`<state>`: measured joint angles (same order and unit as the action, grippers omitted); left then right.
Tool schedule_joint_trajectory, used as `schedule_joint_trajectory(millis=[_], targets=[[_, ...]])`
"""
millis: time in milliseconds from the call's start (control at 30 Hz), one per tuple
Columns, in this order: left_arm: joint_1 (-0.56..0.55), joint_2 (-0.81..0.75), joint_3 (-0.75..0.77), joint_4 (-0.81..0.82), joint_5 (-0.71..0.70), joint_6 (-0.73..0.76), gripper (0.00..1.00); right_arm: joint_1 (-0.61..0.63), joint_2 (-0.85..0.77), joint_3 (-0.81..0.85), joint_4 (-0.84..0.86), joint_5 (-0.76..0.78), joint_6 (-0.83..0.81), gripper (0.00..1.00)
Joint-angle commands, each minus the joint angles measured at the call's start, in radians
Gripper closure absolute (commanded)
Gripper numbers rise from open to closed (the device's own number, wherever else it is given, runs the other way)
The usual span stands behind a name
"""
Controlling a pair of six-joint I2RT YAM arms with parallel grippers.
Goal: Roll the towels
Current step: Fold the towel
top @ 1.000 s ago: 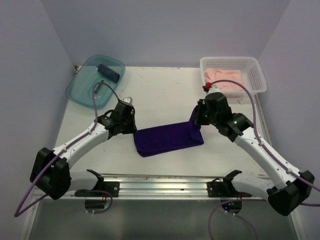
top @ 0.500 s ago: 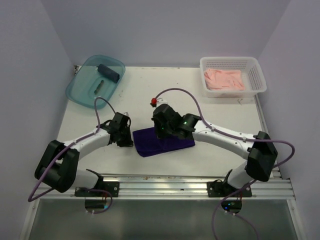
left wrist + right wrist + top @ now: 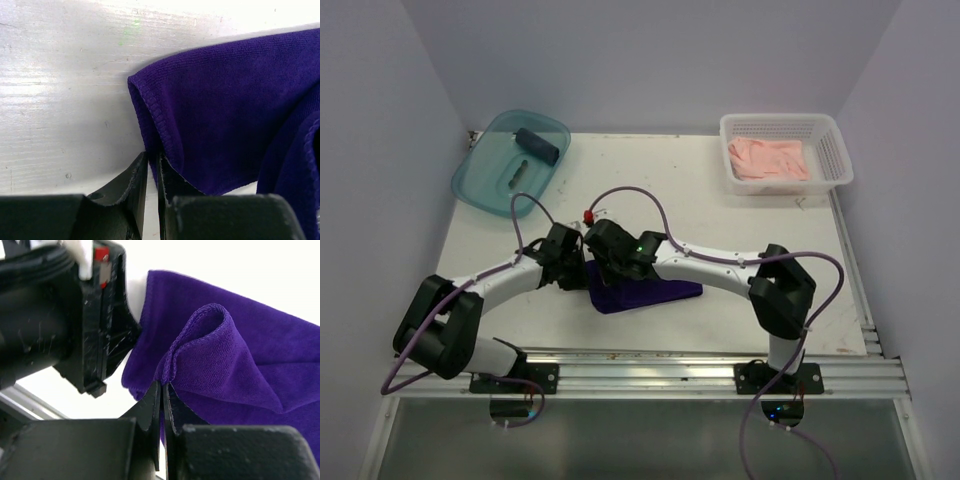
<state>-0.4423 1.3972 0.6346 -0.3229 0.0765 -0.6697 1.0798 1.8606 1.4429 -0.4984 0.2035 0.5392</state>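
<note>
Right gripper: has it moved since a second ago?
Yes. The right gripper swept left, away from the white basket, folding the purple towel by its right edge over toward the left gripper.

1. Top view: no writing, label, brand or number can be read. The white slotted plastic basket (image 3: 780, 119), the translucent teal plastic tray (image 3: 478, 182) and the white tabletop (image 3: 660, 180) all show plain surfaces at this size.
2. Left wrist view: the deep purple cloth towel (image 3: 225, 115) shows only its stitched hem, with no tag or print on it. The scuffed tabletop beside it bears specks and scratches, none of them characters.
3. Right wrist view: the small red part (image 3: 102, 255) on the black housing at upper left carries no legible sign. The towel's folded edge here is plain as well.
</note>
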Motion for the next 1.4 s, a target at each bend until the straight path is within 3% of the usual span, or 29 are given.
schedule_joint_trajectory(millis=[0, 633, 667, 700, 733, 767, 867, 1000, 1100, 1133, 1233, 1367], targets=[[0.001, 0.017, -0.036, -0.022, -0.027, 0.004, 0.83, 0.002, 0.002, 0.066, 0.003, 0.068, 0.025, 1.00], [0.001, -0.006, -0.032, -0.062, -0.053, -0.001, 0.84, 0.003, 0.135, 0.175, 0.005, 0.044, -0.021, 1.00], [0.001, -0.012, -0.030, -0.068, -0.055, -0.001, 0.84, 0.000, 0.144, 0.188, -0.003, 0.037, -0.024, 0.92], [0.002, -0.026, -0.026, -0.093, -0.058, -0.001, 0.84, 0.000, 0.147, 0.195, -0.014, 0.037, -0.027, 0.80], [0.004, -0.039, -0.015, -0.109, -0.072, 0.002, 0.83, 0.000, 0.140, 0.194, -0.015, 0.057, -0.037, 0.59], [0.005, -0.052, -0.009, -0.125, -0.072, 0.004, 0.82, -0.001, 0.123, 0.186, -0.011, 0.066, -0.042, 0.51], [0.031, -0.122, 0.016, -0.188, -0.073, 0.019, 0.77, -0.009, 0.037, 0.145, 0.023, 0.083, -0.076, 0.39], [0.065, -0.197, 0.086, -0.260, -0.116, 0.028, 0.76, -0.038, -0.089, 0.065, 0.060, 0.094, -0.081, 0.39], [0.065, -0.221, 0.117, -0.252, -0.112, 0.030, 0.76, -0.093, -0.170, -0.025, 0.081, 0.079, -0.050, 0.51], [0.065, -0.221, 0.120, -0.245, -0.101, 0.036, 0.76, -0.115, -0.196, -0.082, 0.086, 0.068, -0.024, 0.62], [0.059, -0.207, 0.109, -0.171, -0.015, 0.047, 0.77, -0.220, -0.219, -0.209, 0.119, -0.035, 0.028, 0.82], [-0.018, -0.141, 0.131, -0.136, -0.035, 0.035, 0.76, -0.254, -0.206, -0.279, 0.107, -0.059, 0.028, 0.85]])
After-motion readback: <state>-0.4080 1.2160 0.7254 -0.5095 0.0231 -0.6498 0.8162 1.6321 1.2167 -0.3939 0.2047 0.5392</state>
